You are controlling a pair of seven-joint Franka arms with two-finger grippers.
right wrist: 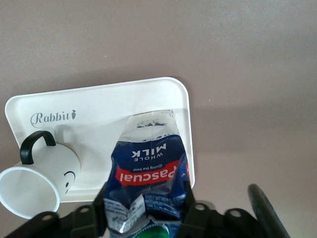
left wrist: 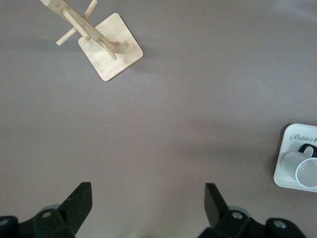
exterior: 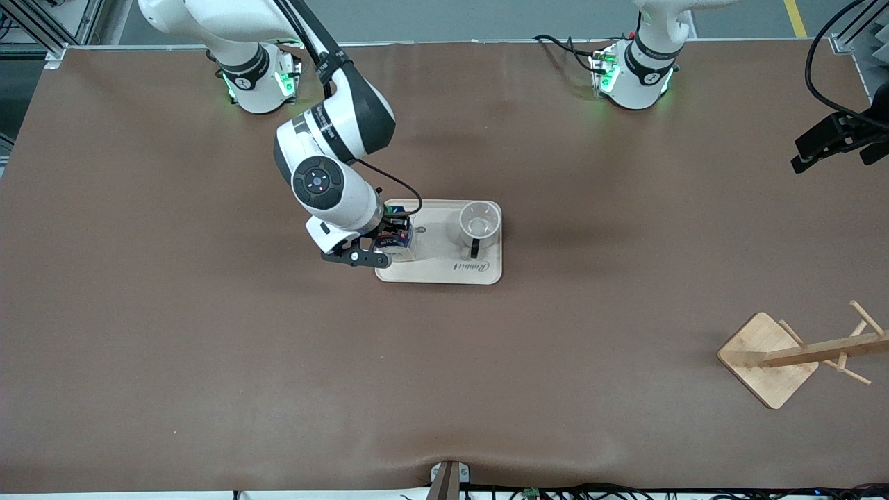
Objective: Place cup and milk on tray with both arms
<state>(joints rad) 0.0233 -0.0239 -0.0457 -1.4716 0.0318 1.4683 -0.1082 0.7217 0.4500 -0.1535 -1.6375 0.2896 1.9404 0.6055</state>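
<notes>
The tray (exterior: 444,271) lies in the middle of the table (exterior: 208,361) with bare brown surface on all its sides, and the cup (exterior: 479,223) stands upright on it toward the left arm's end, apart from the milk (exterior: 397,239), which stands on the tray close to the rim at the right arm's end. The right claw (exterior: 390,238) is opening to let go of the milk, and in the front view the arm covers most of the carton, so the cap shows only a little in the right wrist view. The left claw (left wrist: 147,201) hangs wide open with nothing in it over bare table, its arm waiting, and a wooden rack (exterior: 785,357) stands well apart near the corner at the left arm's end, nearer the front camera than the tray.
</notes>
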